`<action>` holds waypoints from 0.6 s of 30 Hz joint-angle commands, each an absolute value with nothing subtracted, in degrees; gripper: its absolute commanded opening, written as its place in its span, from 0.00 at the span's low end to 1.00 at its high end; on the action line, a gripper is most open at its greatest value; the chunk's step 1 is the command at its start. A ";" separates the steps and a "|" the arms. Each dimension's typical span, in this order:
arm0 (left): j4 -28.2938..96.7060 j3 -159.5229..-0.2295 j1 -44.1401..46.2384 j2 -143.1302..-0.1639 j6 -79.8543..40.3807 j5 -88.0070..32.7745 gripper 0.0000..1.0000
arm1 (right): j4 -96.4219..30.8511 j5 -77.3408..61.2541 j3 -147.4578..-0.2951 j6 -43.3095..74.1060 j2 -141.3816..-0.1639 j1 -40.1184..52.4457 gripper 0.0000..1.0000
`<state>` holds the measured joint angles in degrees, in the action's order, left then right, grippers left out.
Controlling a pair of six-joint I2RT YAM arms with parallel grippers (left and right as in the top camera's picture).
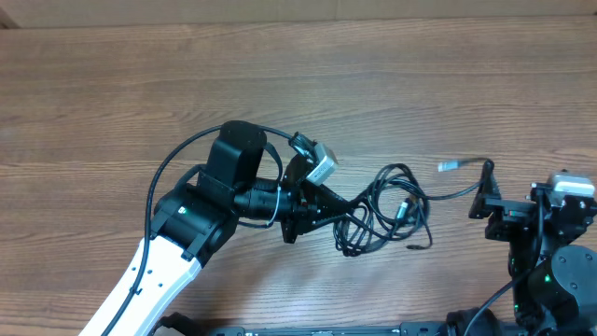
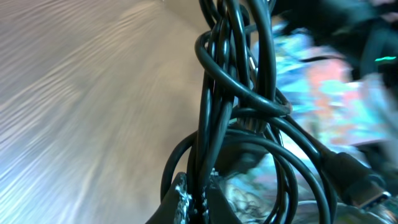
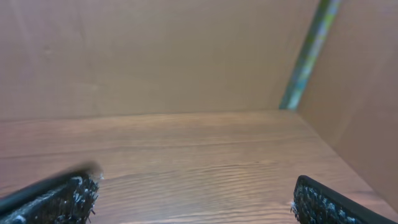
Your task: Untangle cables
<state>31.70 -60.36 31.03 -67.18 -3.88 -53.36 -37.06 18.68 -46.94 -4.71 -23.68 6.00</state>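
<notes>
- The left gripper [image 2: 198,204] is clamped on the cables [image 1: 390,211]; their knotted bundle starts right at its fingertips, mid-table [image 1: 280,84].
- The right gripper [image 3: 193,199] stands wide apart, empty, near the bundle's right side.

A wood-grain table [image 1: 280,84] lies beneath a tangled bundle of thin black cables [image 1: 353,229].

text: none legible | brands, labels: none legible | numbers, signs: none legible | note: colourful patch [image 2: 323,81] in left wrist view blurred
</notes>
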 commanded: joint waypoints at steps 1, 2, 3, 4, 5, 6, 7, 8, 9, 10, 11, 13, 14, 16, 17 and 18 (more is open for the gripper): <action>34.52 -60.64 30.76 -65.93 0.95 -39.79 0.04 | -36.69 23.62 -48.36 -4.25 -23.75 5.80 1.00; 35.53 -60.64 30.76 -65.93 0.95 -37.04 0.04 | -36.69 23.75 -48.36 -4.25 -23.75 5.80 1.00; 36.29 -60.64 30.76 -65.93 0.95 -34.61 0.04 | -36.69 23.73 -48.36 -4.23 -23.75 5.80 1.00; 36.73 -60.64 30.76 -65.93 0.95 -33.12 0.04 | -36.71 23.75 -48.34 -3.97 -23.75 5.80 1.00; 36.82 -60.64 30.76 -65.93 0.97 -32.29 0.04 | -36.73 23.75 -48.36 -3.20 -23.75 5.80 1.00; 36.75 -60.64 30.76 -65.93 1.48 -31.88 0.04 | -36.75 23.59 -48.36 -2.63 -23.75 5.80 1.00; 36.53 -60.64 30.76 -65.93 1.85 -31.88 0.04 | -36.84 23.07 -48.36 -2.50 -23.75 5.80 1.00; 36.16 -60.64 30.76 -65.93 1.98 -31.66 0.04 | -36.99 22.17 -48.36 -2.52 -23.75 5.80 1.00; 35.81 -60.64 30.76 -65.93 2.04 -31.35 0.04 | -37.32 20.75 -48.36 -2.52 -23.75 5.80 1.00; 35.46 -60.64 30.76 -65.93 2.76 -31.33 0.04 | -37.71 19.16 -48.36 -2.55 -23.75 5.82 1.00; 35.27 -60.64 30.76 -65.93 3.90 -31.31 0.04 | -38.20 16.73 -48.36 -2.55 -23.75 5.82 1.00; 34.98 -60.64 30.76 -65.93 6.92 -31.29 0.04 | -39.00 11.49 -48.36 -2.57 -23.75 5.82 1.00; 34.87 -60.64 30.76 -65.93 8.84 -31.29 0.04 | -39.51 7.84 -48.36 -2.57 -23.77 5.82 1.00; 34.65 -60.64 30.76 -65.93 11.35 -31.31 0.04 | -40.03 0.62 -48.36 -2.57 -23.75 5.82 1.00; 34.46 -60.64 30.76 -65.93 12.25 -31.33 0.04 | -40.25 -3.70 -48.34 -2.55 -23.77 5.82 1.00; 34.35 -60.64 30.76 -65.93 12.49 -31.44 0.04 | -40.38 -6.61 -48.36 -2.55 -23.77 5.82 1.00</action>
